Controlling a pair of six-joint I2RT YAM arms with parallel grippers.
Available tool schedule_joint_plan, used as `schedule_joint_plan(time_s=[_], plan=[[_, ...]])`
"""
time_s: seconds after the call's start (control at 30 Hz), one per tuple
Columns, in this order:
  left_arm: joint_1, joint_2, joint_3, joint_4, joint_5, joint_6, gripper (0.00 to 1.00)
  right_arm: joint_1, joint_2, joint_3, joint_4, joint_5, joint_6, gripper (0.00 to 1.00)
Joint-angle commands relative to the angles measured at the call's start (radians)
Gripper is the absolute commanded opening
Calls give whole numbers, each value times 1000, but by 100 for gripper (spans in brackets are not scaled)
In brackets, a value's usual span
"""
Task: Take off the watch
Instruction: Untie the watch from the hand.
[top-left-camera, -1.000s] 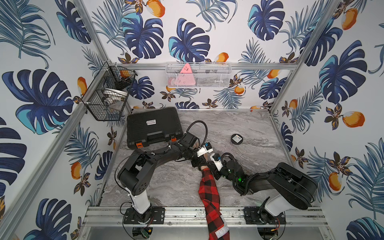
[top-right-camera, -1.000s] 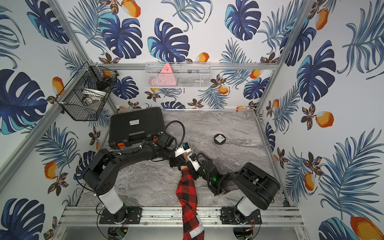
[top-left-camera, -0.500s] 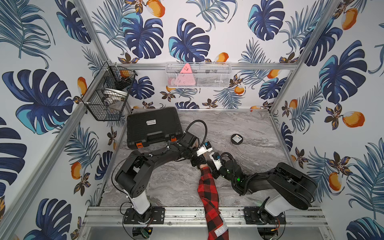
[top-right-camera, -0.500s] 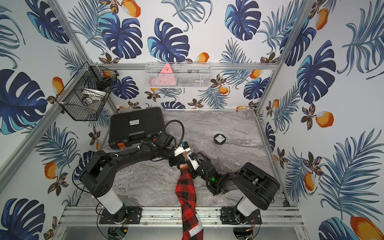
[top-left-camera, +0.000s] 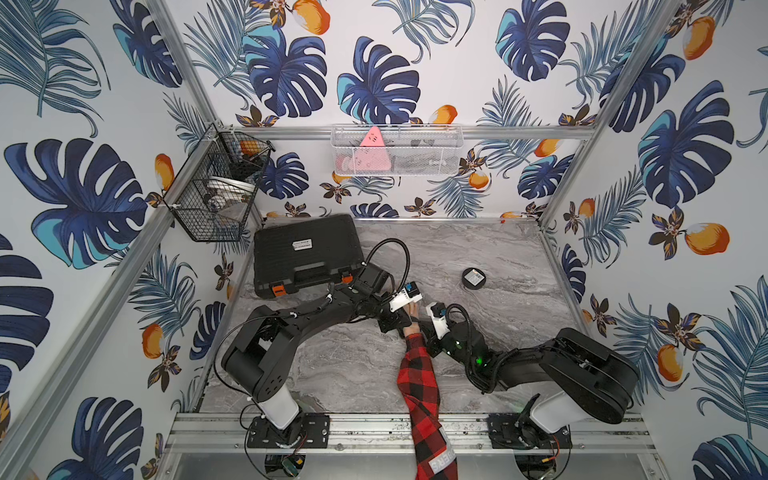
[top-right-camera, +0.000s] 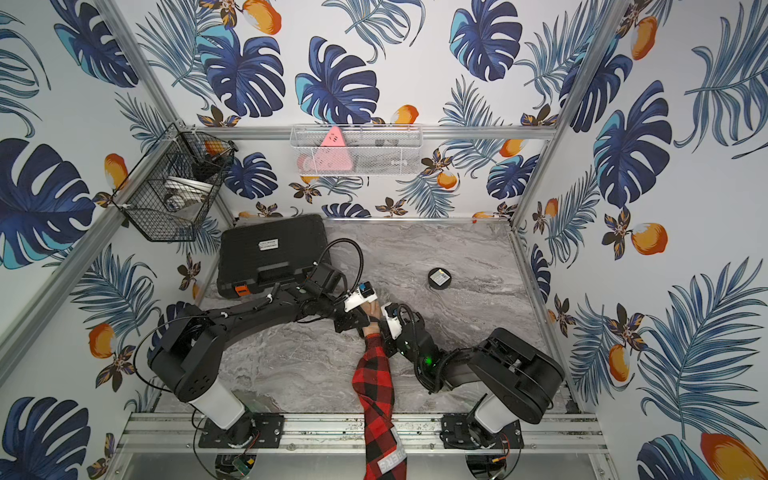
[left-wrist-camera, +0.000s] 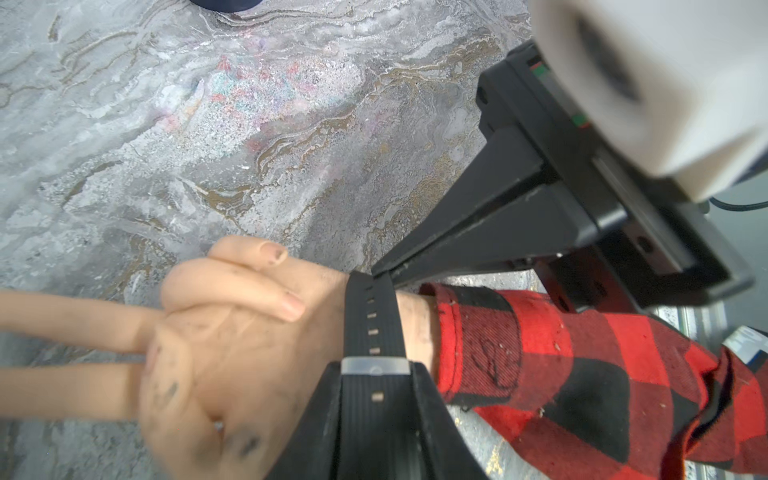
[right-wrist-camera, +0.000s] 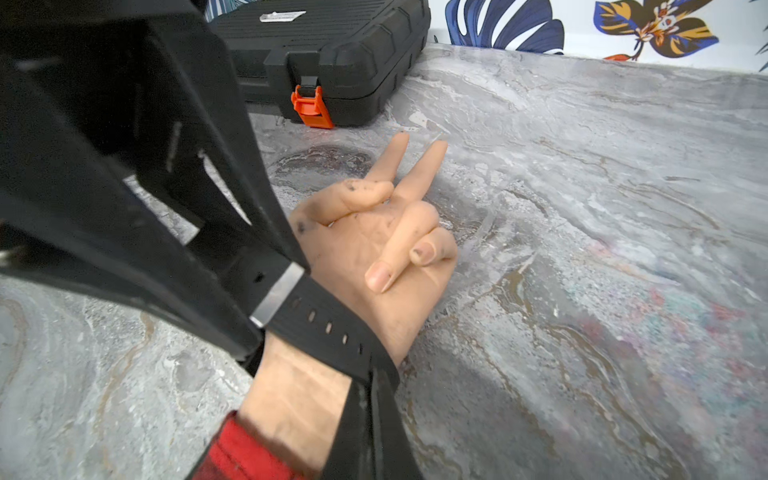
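Note:
The watch shows only its black perforated strap (left-wrist-camera: 374, 316) (right-wrist-camera: 328, 328), buckled round the wrist of a mannequin hand (left-wrist-camera: 232, 332) that lies on the marble table; its case is hidden. My left gripper (left-wrist-camera: 376, 374) (right-wrist-camera: 274, 307) is shut on the strap at the clear keeper loop, with the strap running between its fingers. From the other side of the wrist, my right gripper (right-wrist-camera: 374, 374) (left-wrist-camera: 376, 274) is shut and its tips touch the strap's edge. Whether any strap is pinched there I cannot tell. In both top views the left gripper (top-left-camera: 401, 326) (top-right-camera: 359, 326) and the right gripper (top-left-camera: 424, 338) (top-right-camera: 384, 332) meet at the wrist.
A red-and-black plaid sleeve (top-left-camera: 417, 374) runs from the wrist to the table's front edge. A black tool case (top-left-camera: 307, 253) with orange latches lies at the back left. A round black tin (top-left-camera: 473, 277) stands at the right. Wire baskets (top-left-camera: 216, 195) (top-left-camera: 397, 151) hang on the walls.
The right gripper's jaws have closed at the strap. Both arms and the hand have shifted only slightly.

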Motion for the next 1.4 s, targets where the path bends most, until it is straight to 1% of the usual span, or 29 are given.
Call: schedule_joint_plan(time_s=[0.0, 0.1, 0.23, 0.5, 0.73, 1.03, 1.1, 1.2, 1.27, 1.3, 1.33, 1.37], plan=[[14, -22, -7, -57, 23, 5, 18, -8, 11, -8, -129, 177, 47, 0], [21, -28, -10, -67, 19, 5, 18, -8, 19, -9, -136, 192, 63, 0], [26, -43, -28, -63, 11, 0, 18, -8, 19, -19, -117, 181, 66, 0], [35, -61, -58, -33, -24, -60, 17, -7, 21, -8, -134, 175, 75, 0], [46, -83, -85, -17, -63, -86, 18, -7, 17, -8, -154, 183, 84, 0], [52, -91, -96, -13, -46, -87, 18, -6, 18, -9, -148, 182, 89, 0], [52, -86, -92, -12, -40, -97, 21, -7, 14, -14, -128, 161, 86, 0], [53, -85, -92, 18, -42, -150, 33, -6, 0, -15, -108, 134, 84, 0], [52, -94, -91, 50, -54, -216, 42, -4, -23, -1, -140, 127, 84, 9], [52, -99, -88, 68, -72, -266, 46, 0, -40, 9, -164, 128, 83, 17], [53, -105, -88, 84, -90, -324, 47, 2, -57, 17, -188, 130, 85, 22], [51, -108, -87, 98, -104, -368, 47, 2, -75, 24, -211, 131, 88, 26]])
